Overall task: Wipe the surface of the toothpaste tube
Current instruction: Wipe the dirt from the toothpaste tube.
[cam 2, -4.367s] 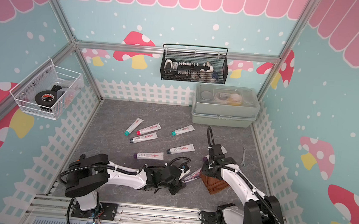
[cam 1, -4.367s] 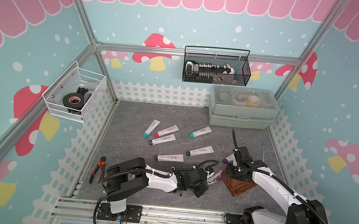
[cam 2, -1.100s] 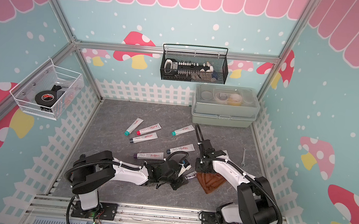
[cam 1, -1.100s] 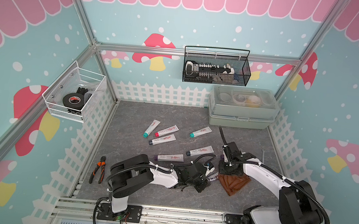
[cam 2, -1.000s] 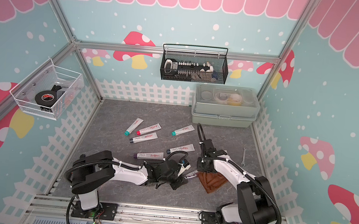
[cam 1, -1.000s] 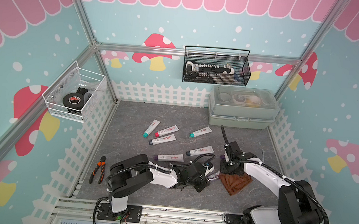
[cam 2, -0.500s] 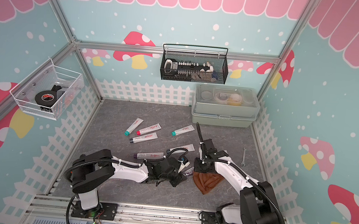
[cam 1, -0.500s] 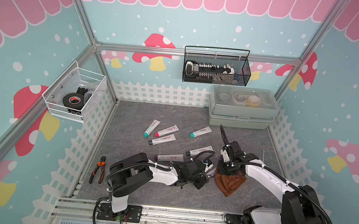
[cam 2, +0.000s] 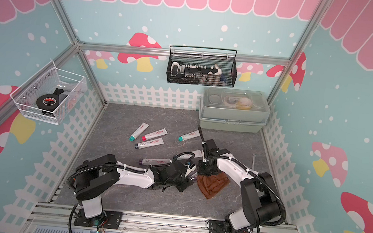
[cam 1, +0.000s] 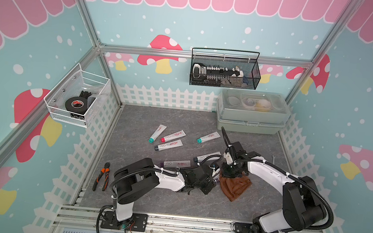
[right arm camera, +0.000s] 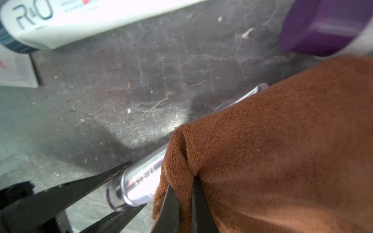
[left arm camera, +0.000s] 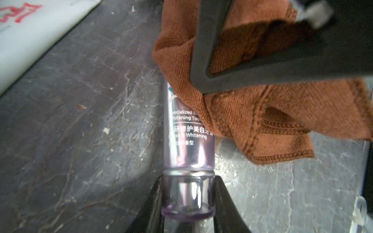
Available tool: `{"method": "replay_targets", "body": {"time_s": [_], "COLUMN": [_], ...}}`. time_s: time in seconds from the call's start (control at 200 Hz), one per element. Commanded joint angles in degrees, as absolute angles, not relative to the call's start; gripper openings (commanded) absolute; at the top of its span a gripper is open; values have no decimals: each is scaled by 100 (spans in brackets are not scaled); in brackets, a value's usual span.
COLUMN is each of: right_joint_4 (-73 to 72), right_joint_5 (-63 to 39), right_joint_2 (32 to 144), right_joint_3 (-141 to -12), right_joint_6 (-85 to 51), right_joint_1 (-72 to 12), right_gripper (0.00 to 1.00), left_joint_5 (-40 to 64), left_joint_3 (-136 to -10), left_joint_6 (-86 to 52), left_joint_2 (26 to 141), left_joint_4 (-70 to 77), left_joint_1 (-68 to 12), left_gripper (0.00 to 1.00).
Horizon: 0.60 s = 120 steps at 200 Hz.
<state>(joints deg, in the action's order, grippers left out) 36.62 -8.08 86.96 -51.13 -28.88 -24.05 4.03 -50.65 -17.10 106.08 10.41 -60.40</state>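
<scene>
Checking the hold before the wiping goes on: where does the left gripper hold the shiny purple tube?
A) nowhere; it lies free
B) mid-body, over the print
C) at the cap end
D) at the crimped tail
C: in the left wrist view the left gripper has its fingers on either side of the clear cap of the purple tube, while the brown cloth covers the far part.

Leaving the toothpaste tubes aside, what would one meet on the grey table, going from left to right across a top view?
In a top view: pliers → left gripper → brown cloth → small wrench. The right gripper and the storage box overlap these, so they are left out.
</scene>
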Motion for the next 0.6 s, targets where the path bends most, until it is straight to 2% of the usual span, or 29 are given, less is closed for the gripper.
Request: {"method": "replay_targets", "body": {"time_s": [0.0, 0.595], "right_joint_4": [3826, 4285], "right_joint_5": [498, -456], "right_joint_2": [9001, 7519], "right_joint_3": [-4886, -4597], "right_joint_6": [-2785, -3058], "right_joint_1": [-2218, -2212], "right_gripper": [0, 0], "left_joint_5": [406, 1257], "left_joint_3": [-4916, -4815], "left_joint_6": [-1714, -1784], "left_joint_2": [10703, 10720], "left_joint_4": [753, 1082], "left_joint_1": [-6029, -6236], "left_gripper": [24, 26]}}
